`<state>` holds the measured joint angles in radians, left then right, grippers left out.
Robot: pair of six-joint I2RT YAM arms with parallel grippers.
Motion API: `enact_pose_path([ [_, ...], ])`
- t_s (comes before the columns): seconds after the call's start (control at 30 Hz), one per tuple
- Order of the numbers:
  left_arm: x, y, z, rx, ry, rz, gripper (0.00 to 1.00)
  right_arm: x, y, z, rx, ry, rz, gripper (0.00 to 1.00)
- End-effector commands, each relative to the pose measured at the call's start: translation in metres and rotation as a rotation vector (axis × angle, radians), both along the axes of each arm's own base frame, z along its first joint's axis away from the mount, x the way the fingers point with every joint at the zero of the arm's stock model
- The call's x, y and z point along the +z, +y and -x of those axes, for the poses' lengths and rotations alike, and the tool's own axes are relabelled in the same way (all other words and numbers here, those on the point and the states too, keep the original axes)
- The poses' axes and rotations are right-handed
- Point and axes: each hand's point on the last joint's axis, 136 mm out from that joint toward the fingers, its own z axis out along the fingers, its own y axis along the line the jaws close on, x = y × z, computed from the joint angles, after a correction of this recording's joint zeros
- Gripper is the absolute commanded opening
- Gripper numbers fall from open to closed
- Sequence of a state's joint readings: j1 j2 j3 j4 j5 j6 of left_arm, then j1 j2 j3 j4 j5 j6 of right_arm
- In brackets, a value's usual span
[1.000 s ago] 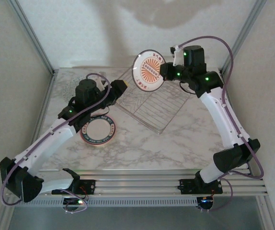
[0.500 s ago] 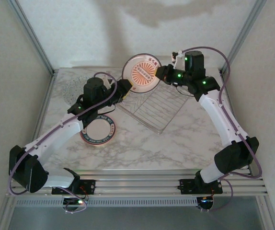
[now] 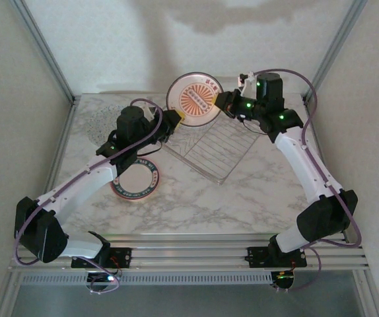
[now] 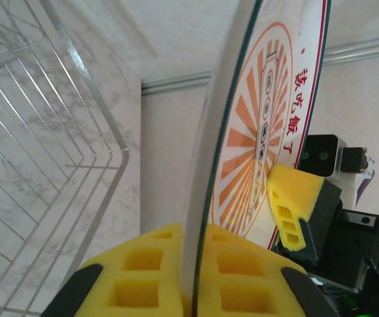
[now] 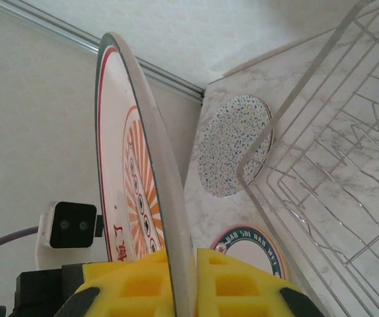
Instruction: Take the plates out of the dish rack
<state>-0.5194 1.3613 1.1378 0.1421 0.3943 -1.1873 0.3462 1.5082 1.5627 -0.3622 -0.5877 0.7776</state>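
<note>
While the small white plate with the orange sunburst [image 3: 195,99] is held on edge in the air above the far left corner of the dish rack [image 3: 219,145], it is gripped from two sides at once. The left gripper [image 3: 177,119] is closed on the plate's lower left rim; in the left wrist view the rim is seen pinched between the yellow pads [image 4: 143,274]. The right gripper [image 3: 221,102] is closed on the opposite rim, and in the right wrist view the plate's edge is wedged between that gripper's own pads. The patterned face is turned toward the top camera. The rack is set flat on the marble table [image 3: 255,198], turned at an angle to the table edges. Near the rack's left side, a small blue-rimmed plate [image 3: 135,179] is laid flat on a pink-edged plate [image 3: 113,187], partly under the left arm [image 3: 77,188]. A speckled plate [image 3: 100,120] is laid flat at the far left of the table, apart from the rack and partly hidden by the left arm.
</note>
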Motion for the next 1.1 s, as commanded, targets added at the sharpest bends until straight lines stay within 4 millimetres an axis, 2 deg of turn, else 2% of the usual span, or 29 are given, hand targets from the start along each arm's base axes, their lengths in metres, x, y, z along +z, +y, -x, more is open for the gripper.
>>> enact_pose_path([
  [0.0, -0.003, -0.002, 0.003, -0.003, -0.025, -0.042, 0.00, 0.028, 0.005, 0.019, 0.055, -0.070, -0.027, 0.00],
  [0.17, 0.011, 0.006, 0.008, 0.017, -0.045, -0.011, 0.00, 0.023, -0.004, 0.025, 0.028, -0.106, 0.059, 0.37],
  [0.27, 0.019, 0.012, 0.013, 0.027, -0.054, 0.008, 0.00, 0.025, -0.009, 0.027, 0.017, -0.136, 0.087, 0.52],
  [0.37, 0.020, 0.023, 0.020, 0.047, -0.046, 0.023, 0.00, 0.031, -0.015, 0.029, -0.003, -0.186, 0.131, 0.60],
  [0.53, 0.010, 0.051, 0.036, 0.105, 0.001, 0.021, 0.00, 0.036, -0.025, 0.037, -0.012, -0.314, 0.261, 0.63],
  [0.67, -0.013, 0.081, 0.053, 0.173, 0.084, -0.011, 0.00, 0.042, -0.015, 0.061, 0.070, -0.530, 0.395, 0.65],
  [0.77, -0.037, 0.108, 0.070, 0.240, 0.159, -0.026, 0.00, 0.042, -0.002, 0.084, 0.149, -0.718, 0.488, 0.70],
  [0.83, -0.061, 0.128, 0.084, 0.298, 0.229, -0.047, 0.00, 0.037, 0.006, 0.101, 0.206, -0.815, 0.540, 0.74],
  [0.93, -0.096, 0.159, 0.106, 0.405, 0.340, -0.064, 0.00, 0.025, 0.010, 0.111, 0.246, -0.839, 0.576, 0.75],
  [1.07, -0.138, 0.183, 0.133, 0.503, 0.452, -0.076, 0.00, 0.012, 0.018, 0.122, 0.303, -0.833, 0.587, 0.75],
])
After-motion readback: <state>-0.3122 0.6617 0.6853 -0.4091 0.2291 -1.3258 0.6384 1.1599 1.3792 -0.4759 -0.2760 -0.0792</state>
